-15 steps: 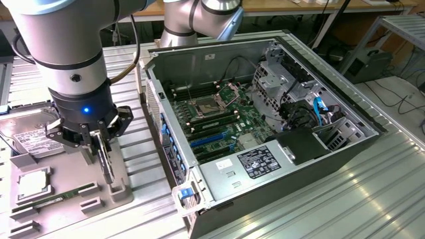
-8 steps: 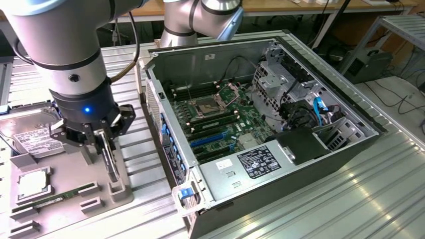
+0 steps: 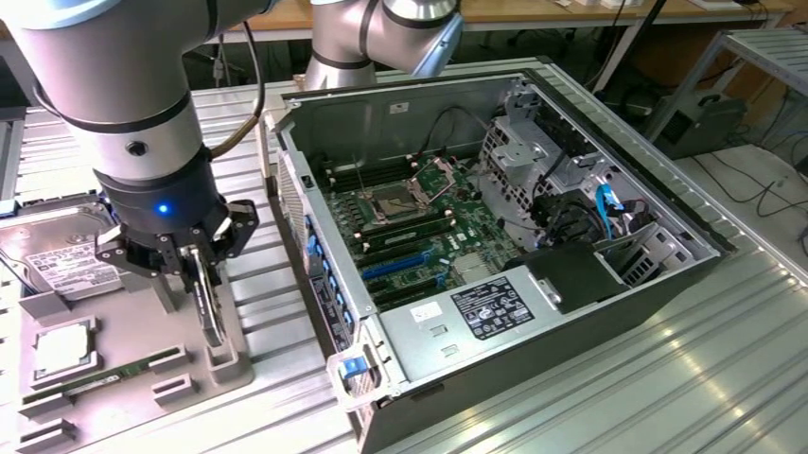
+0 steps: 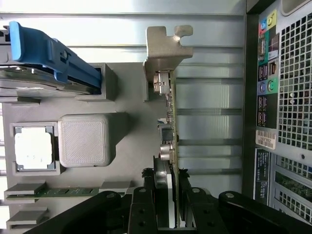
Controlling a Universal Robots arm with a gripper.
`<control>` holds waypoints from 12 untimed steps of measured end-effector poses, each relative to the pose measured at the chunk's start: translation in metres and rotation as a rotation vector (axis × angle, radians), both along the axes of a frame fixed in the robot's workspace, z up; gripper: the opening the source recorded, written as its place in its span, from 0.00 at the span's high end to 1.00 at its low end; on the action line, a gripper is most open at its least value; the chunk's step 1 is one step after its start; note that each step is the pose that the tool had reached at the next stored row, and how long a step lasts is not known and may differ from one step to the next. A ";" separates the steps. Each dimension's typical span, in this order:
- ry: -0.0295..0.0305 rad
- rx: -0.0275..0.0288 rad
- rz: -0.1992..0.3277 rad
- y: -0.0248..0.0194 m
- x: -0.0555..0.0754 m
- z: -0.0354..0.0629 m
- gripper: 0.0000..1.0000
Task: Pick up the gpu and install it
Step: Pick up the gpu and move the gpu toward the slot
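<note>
While the fingers (image 4: 140,208) were closed partway onto the gpu (image 4: 171,117), the card stood on edge between them, pinched across its two flat faces at the upper edge. Its bracket (image 4: 165,46) ran out well past the fingers to one side; how much of the card lay on their other side was hidden. Beneath the fingers lay the grey tray (image 4: 134,92). Whether the card's lower edge sat in the tray's slot or hung clear of it could not be told. A hard drive (image 3: 57,260) lay off one side of the fingers and the open case (image 3: 378,113) off the other, all on the ribbed surface (image 3: 657,378).

By the look of it the card was light and stiff, yet delicate: a board with a thick cooler on one face and a contact edge below. Its flat faces offered the surest hold, taken high and away from the contacts. With so much length beyond the fingers, it would probably lever and twist under any sideways knock.
</note>
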State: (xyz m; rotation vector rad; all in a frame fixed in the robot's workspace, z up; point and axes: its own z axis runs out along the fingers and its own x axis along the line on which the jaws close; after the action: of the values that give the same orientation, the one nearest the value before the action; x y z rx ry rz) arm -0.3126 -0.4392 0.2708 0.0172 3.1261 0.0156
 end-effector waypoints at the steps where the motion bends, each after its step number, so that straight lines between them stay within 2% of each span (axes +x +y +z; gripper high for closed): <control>1: 0.0001 -0.0001 -0.001 0.0000 0.000 0.0000 0.71; 5: -0.0007 0.0000 -0.001 0.0000 0.000 0.0040 0.71; 6: -0.0017 0.0003 -0.001 0.0000 0.000 0.0115 0.71; 8: -0.0018 0.0007 -0.001 0.0000 0.000 0.0151 0.71; 9: -0.0019 0.0007 -0.001 0.0000 0.000 0.0210 0.71; 12: -0.0017 0.0006 -0.001 0.0000 0.000 0.0295 0.71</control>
State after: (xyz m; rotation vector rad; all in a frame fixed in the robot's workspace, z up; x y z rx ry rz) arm -0.3125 -0.4392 0.3003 0.0190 3.1244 0.0165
